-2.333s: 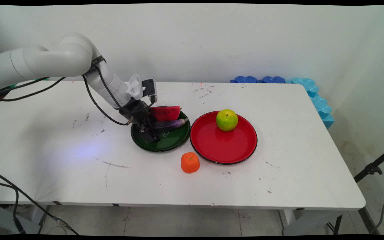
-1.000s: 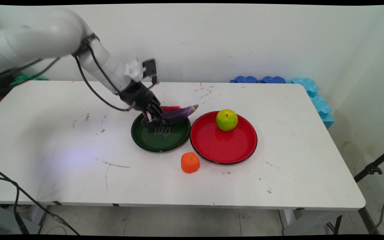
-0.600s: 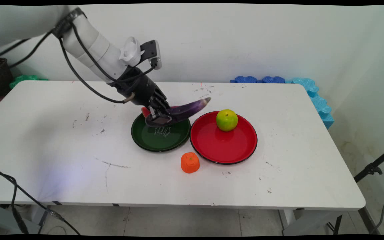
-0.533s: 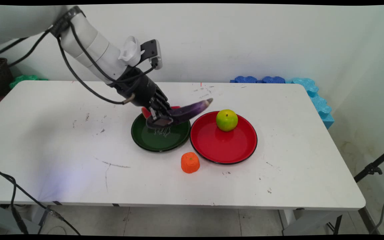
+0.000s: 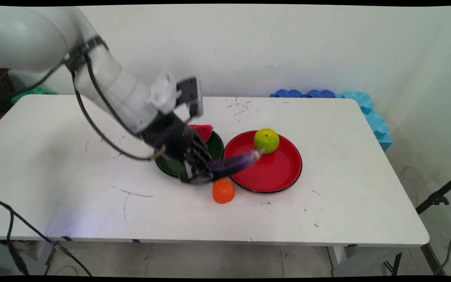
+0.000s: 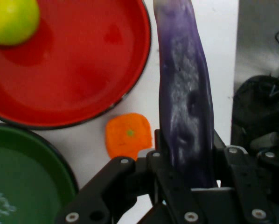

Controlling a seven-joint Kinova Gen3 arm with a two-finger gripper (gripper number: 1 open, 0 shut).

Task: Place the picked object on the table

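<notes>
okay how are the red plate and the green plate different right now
The round red plate carries a green apple; the round dark green plate carries a red watermelon slice. The red plate looks wider than the green plate. The arm and its black gripper, shut on a purple eggplant, cover much of the green plate, while the red plate shows almost whole. Both lie flat on the white table, side by side.

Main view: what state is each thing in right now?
gripper: shut on eggplant, raised
eggplant: held, tip over red plate
red plate: holds apple
apple: resting on red plate
green plate: holds watermelon slice
watermelon slice: resting on green plate
orange: on table
</notes>
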